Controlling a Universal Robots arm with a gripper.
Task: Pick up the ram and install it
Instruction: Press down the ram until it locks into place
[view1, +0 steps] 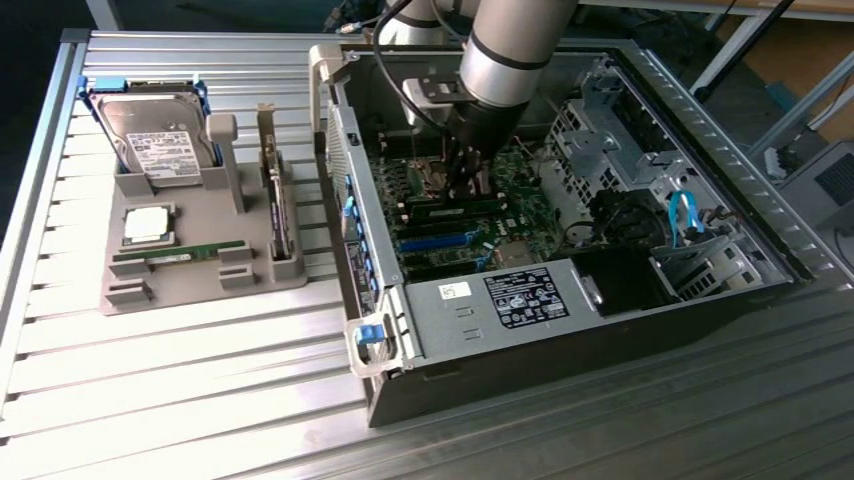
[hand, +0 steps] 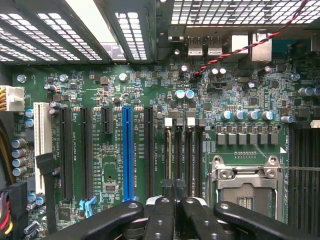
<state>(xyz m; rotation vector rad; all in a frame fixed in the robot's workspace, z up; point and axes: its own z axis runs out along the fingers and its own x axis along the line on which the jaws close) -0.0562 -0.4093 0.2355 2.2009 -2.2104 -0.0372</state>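
Ram (view1: 180, 250): stood on its long edge, green, with a small white label, in a groove of the grey holder (view1: 200, 290) on the counter (view1: 200, 400). Sat well apart from the pincer (view1: 465, 185), toward nine o'clock of the open computer case (view1: 534, 360) in the exterior view. Shared the holder with a silver processor chip (view1: 147, 225) just at its twelve o'clock, a hard drive (view1: 160, 140) standing further toward twelve, and a card with metal bracket (view1: 276, 210) standing on edge toward three o'clock.

Pincer: hung inside the case on the arm (view1: 514, 50), pointed down at the motherboard (hand: 100, 80). Was closed fully, black fingers (hand: 162, 215) pressed together, with nothing seen between them (hand: 175, 187). Stood over the near end of the narrow black memory slots (hand: 194, 150), between the blue slot (hand: 127, 150) and the empty processor socket (hand: 245, 180).

One slot under the pincer showed a thin yellowish line (hand: 169, 150) along its length; could not tell what that was.
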